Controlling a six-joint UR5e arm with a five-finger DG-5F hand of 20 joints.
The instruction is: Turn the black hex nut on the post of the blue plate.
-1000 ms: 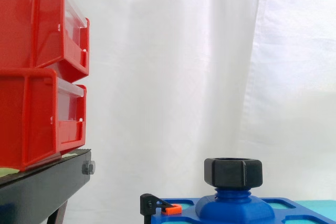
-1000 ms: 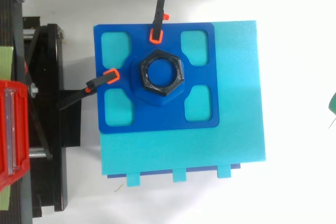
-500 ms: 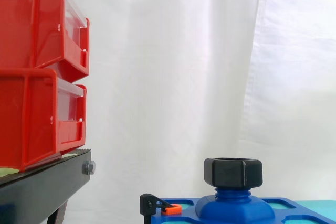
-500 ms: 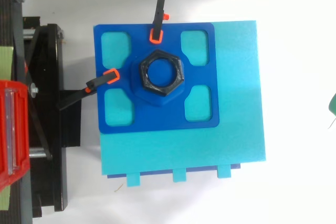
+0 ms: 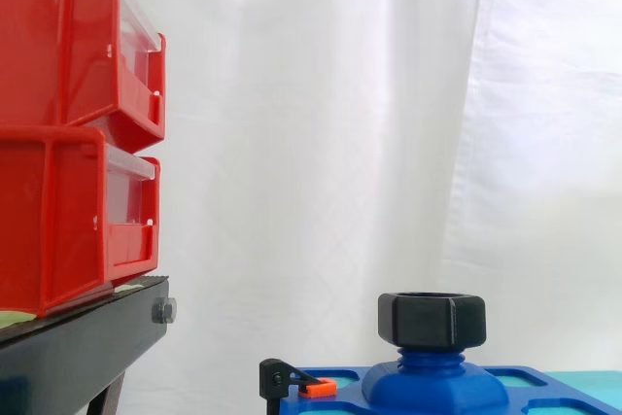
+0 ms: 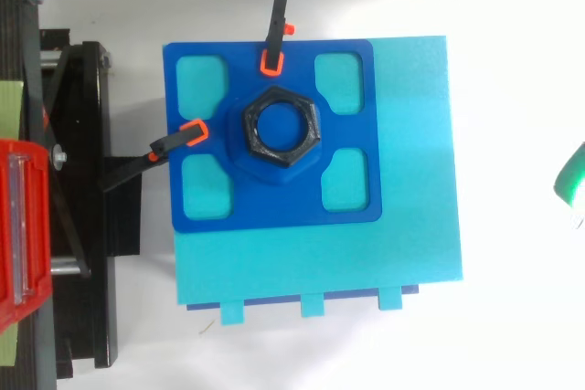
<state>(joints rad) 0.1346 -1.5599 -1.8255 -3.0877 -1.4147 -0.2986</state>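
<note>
Bins (image 5: 58, 221), red, stacked two high on the black stand (image 5: 78, 347) at far left, well apart from the work. Not your concern unless the arm overshoots.

Two black clamps with orange tips, one (image 6: 157, 147) on the left edge of the blue plate (image 6: 274, 205), the other (image 6: 275, 29) on its far edge. Both sit near the centre, so watch for a snag on their handles.

The plate lies on a teal board (image 6: 411, 180) on the white table (image 6: 512, 326). The black hex nut (image 5: 431, 320) sits at the plate's middle, on the blue threaded post (image 5: 429, 358). Some thread shows beneath it, so it is not seated down. Nothing is touching it.

At the right edge of the top view you get a green glow from the hand (image 6: 570, 180), well apart from the nut. You cannot tell whether it is open or closed, or holding anything.

Risks, as I judge them:
- The hand comes in low across the board and strikes the plate's edge.
- A grip that lands on the nut's corners, not its flats, slips round without turning it.
- Sideways push, not pure twist, could shift the plate, which is clamped on two sides only.
- Pressing down while turning could bind the nut on the thread.
</note>
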